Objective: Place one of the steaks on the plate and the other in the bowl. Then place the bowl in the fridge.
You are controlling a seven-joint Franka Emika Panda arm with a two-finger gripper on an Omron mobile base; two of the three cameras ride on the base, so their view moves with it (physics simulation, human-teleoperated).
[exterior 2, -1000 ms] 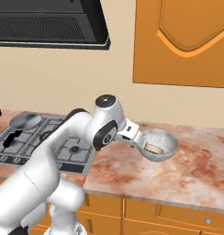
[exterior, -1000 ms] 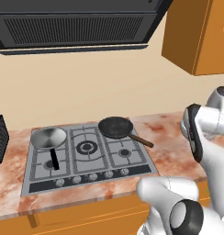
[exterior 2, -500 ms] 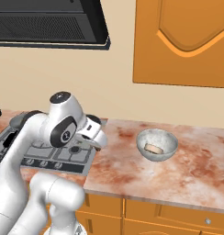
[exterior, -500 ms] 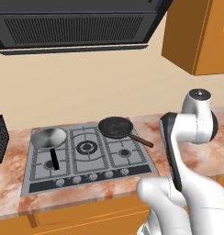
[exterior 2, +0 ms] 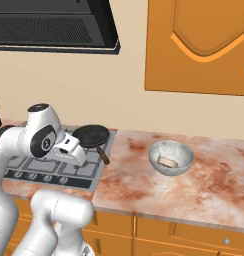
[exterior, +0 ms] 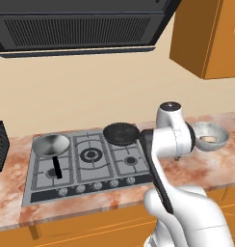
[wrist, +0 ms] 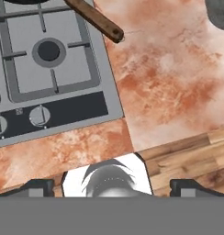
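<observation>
On the marbled counter (exterior 2: 194,190) right of the stove (exterior: 85,164), the bowl (exterior 2: 170,158) holds a steak (exterior 2: 167,162). The gripper (wrist: 111,186), released and empty, has swung left from the bowl to the stove's near corner.

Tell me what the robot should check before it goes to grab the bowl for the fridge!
1. Steak inside the bowl: ok, one pale slab lies in it.
2. Bowl upright on the counter: ok.
3. Gripper open and holding nothing: ok, fingertips stand wide apart.
4. Gripper over the bowl: not ok, it looks down at the stove edge and counter.
5. Frying pan handle out of the arm's path: cannot tell.
6. Other steak on the plate: cannot tell, no plate or second steak is in view.
</observation>
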